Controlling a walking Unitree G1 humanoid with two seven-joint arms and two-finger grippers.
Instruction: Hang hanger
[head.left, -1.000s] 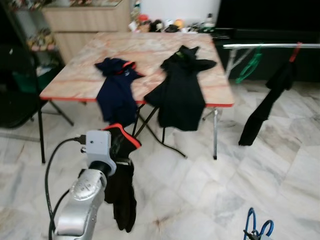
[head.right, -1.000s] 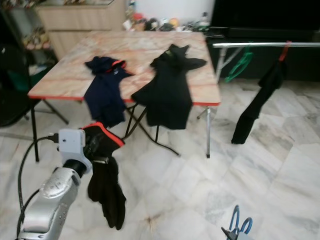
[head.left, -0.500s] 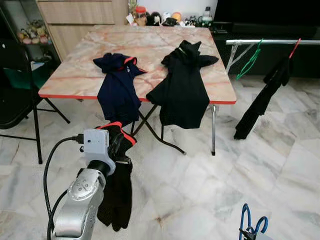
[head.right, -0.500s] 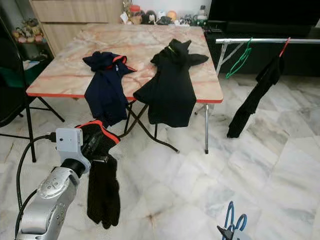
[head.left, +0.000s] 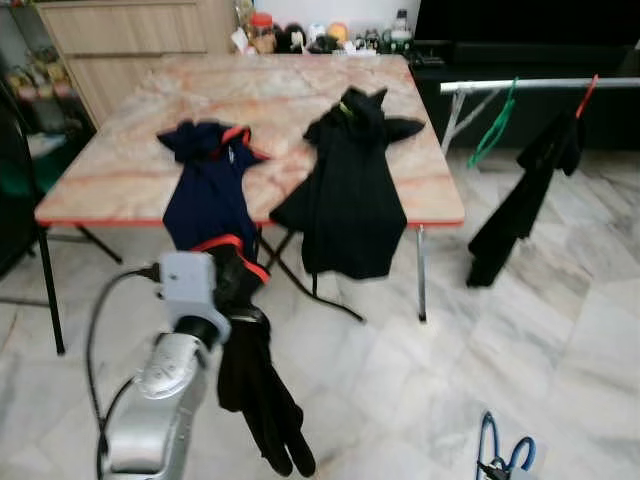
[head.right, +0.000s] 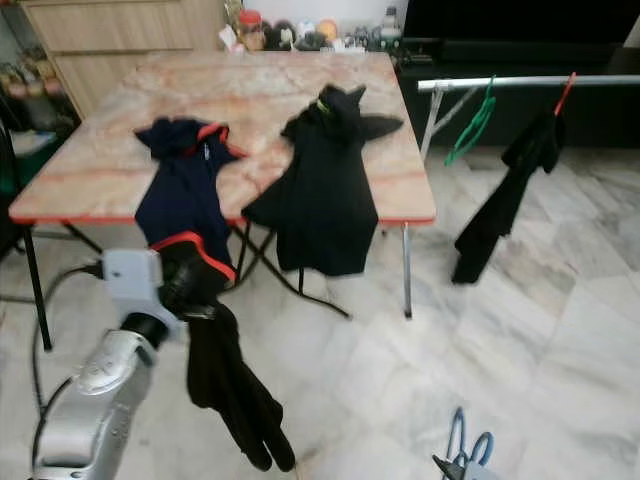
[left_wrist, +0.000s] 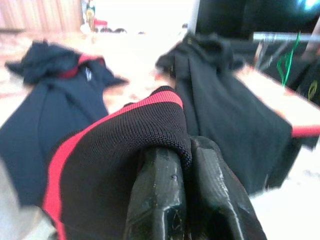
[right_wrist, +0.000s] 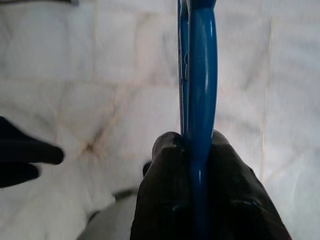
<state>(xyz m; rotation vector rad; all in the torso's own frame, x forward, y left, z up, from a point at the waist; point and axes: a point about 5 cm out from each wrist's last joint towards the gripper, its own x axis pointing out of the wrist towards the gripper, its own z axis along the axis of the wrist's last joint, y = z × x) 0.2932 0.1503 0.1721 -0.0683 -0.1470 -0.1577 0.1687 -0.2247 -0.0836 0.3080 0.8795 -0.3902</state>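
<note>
Left gripper (left_wrist: 186, 200) clenched on the red-trimmed collar of a black garment (head.left: 255, 385), lower left of frame; the cloth dangles free, likely so it can be threaded. Right gripper (right_wrist: 192, 175) pinches a blue hanger (head.left: 497, 452) at the bottom right edge, hook forward. Clothes rail (head.left: 535, 85) upper right carries a green hanger (head.left: 497, 125) and a dark garment (head.left: 525, 195). Marble floor (head.left: 560, 330) between lies open; the table's (head.left: 120, 165) red edge stays close left.

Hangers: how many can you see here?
3: a blue hanger held in the right gripper, and a green hanger and a red hanger on the rail. Clothes may hide more.
</note>
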